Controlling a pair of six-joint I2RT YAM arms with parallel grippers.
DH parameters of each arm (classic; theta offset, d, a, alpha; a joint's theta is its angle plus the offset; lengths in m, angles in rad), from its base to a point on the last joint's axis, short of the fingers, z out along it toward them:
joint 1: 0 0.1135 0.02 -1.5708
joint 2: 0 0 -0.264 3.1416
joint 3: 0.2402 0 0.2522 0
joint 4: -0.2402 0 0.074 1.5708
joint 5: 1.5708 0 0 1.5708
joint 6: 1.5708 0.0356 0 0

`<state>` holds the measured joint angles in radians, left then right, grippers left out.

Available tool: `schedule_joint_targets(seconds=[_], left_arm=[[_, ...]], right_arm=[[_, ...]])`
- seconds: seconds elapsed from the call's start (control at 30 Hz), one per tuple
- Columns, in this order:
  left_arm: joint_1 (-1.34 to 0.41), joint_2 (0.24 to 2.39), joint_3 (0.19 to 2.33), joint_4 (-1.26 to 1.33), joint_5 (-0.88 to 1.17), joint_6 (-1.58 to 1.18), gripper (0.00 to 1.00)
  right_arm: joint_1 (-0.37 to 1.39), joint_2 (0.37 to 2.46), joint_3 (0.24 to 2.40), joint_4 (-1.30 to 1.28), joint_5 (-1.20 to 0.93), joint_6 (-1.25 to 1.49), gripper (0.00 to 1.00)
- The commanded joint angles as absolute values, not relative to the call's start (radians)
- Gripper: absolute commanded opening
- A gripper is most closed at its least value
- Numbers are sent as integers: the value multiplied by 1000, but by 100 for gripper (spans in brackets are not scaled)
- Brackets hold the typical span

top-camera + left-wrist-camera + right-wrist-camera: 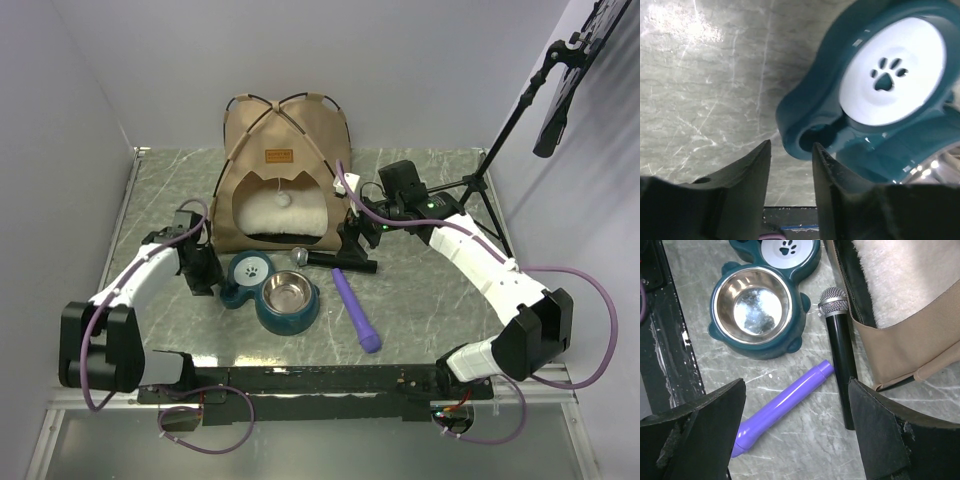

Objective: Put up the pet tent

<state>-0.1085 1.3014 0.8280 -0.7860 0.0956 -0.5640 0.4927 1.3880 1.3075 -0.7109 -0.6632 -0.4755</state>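
The tent [283, 170] stands up at the back of the counter [430, 300], in the middle; it is tan with a black base; thin dark poles [281, 106] cross over its top; a small brown label [279, 155] sits above the round door; a white pompom [284, 198] hangs in the door; a white pillow [283, 215] lies inside

In front of the tent sits a teal feeder [285, 322]; it holds a white dish [250, 268] with a paw print and a shiny steel bowl [288, 293]; the dish is on the left and the bowl is on the right, nearer the arms

A black mic [335, 259] lies flat between the tent and the feeder, its silver head close to the feeder; a purple torch [356, 310] lies slanted to the right of the feeder; its top end is just beside the mic

The left jaws are low, just left of the feeder by the dish; they are partly apart and nothing is between them; the feeder's edge is right in front of them

The right jaws are up over the mic's handle, just beside the front right corner of the tent; they are wide apart and hold nothing
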Motion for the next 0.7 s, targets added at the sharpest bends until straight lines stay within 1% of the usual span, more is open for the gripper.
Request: schedule_joint_targets(seconds=[0.0, 0.17, 0.27, 0.47, 0.5, 0.6, 0.67], left_arm=[[-106, 1350, 804, -772, 90, -589, 47], [-118, 1393, 782, -746, 123, -588, 48], [-118, 1416, 788, -752, 112, -594, 45], [-49, 1457, 896, -816, 29, -565, 27], [-31, 1466, 925, -836, 6, -554, 26], [57, 1499, 988, -902, -41, -483, 19], [129, 1512, 996, -928, -66, -422, 10]], right_arm=[[485, 1387, 1307, -695, -687, -456, 90], [482, 1384, 1289, -693, -684, -456, 90], [477, 1379, 1279, -690, -684, -454, 90], [466, 1373, 1279, -699, -677, -465, 90], [463, 1370, 1279, -701, -676, -466, 90], [460, 1367, 1284, -710, -680, -477, 90], [459, 1367, 1290, -715, -677, -483, 90]])
